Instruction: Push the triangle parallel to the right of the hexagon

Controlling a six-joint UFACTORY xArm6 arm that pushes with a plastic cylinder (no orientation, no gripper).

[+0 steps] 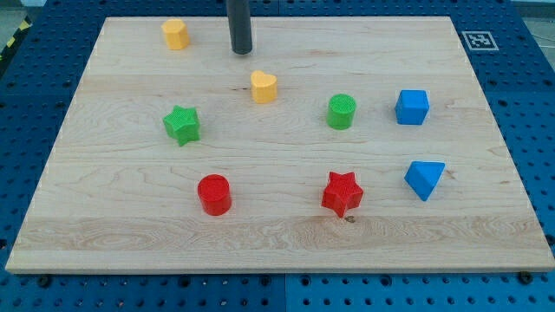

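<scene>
The blue triangle lies near the view's right edge of the wooden board, below the blue cube. The yellow hexagon sits at the view's top left. My tip stands on the board at the view's top, to the right of the hexagon and just above-left of the yellow heart. It touches no block and is far from the triangle.
A green star lies left of centre, a green cylinder right of centre, a red cylinder at lower left and a red star at lower right. A fiducial marker sits off the board's top right corner.
</scene>
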